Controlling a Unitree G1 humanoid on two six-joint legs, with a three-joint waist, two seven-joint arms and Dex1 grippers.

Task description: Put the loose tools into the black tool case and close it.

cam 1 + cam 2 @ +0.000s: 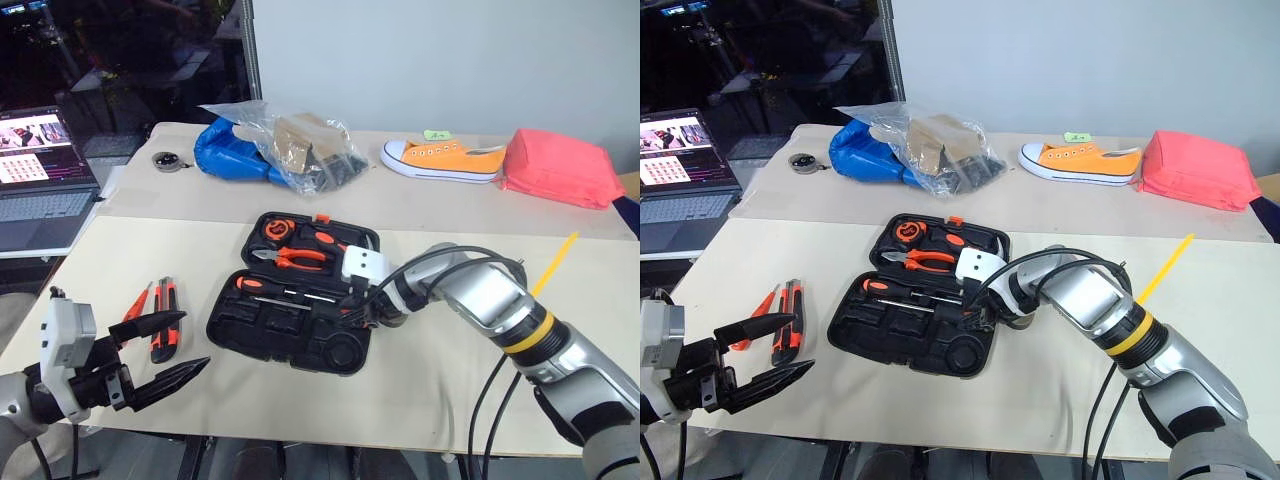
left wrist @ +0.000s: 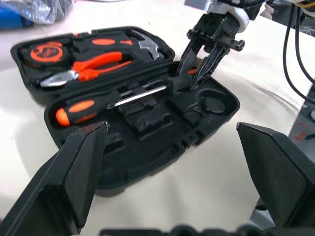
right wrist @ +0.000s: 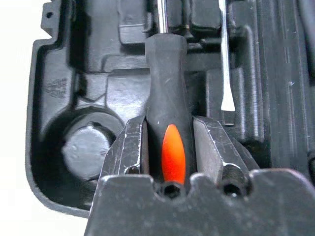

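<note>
**Inspector:** State the progress.

**Operator:** The black tool case (image 1: 290, 320) lies open near the middle of the counter (image 1: 430, 390). One long screwdriver (image 2: 106, 102) already sits in its slot in the near half. My right gripper (image 3: 170, 147) is clamped on the handle of the second long screwdriver (image 3: 167, 118), held over the case's right end; I judge it is being seated, not yet released. The pliers (image 1: 290, 258) and hammer (image 2: 145, 46) sit in the far half.

**Inspector:** What remains?

**Operator:** The utility knife (image 1: 165, 325) and the slim orange screwdriver (image 1: 135, 303) lie loose on the counter, just left of the case. My left gripper (image 1: 165, 352) hangs with its fingers spread wide, holding nothing, near those two. After they go in, the case has to be shut. I put the job at roughly half done.

**Inspector:** Surface and surroundings?

**Operator:** A pale counter, with a second one behind it carrying a blue bag (image 1: 225, 150), a clear plastic bag (image 1: 300, 140), an orange shoe (image 1: 445, 158) and a red pouch (image 1: 560, 165). An open laptop (image 1: 40, 175) stands to the left, and a plain white wall lies beyond.
</note>
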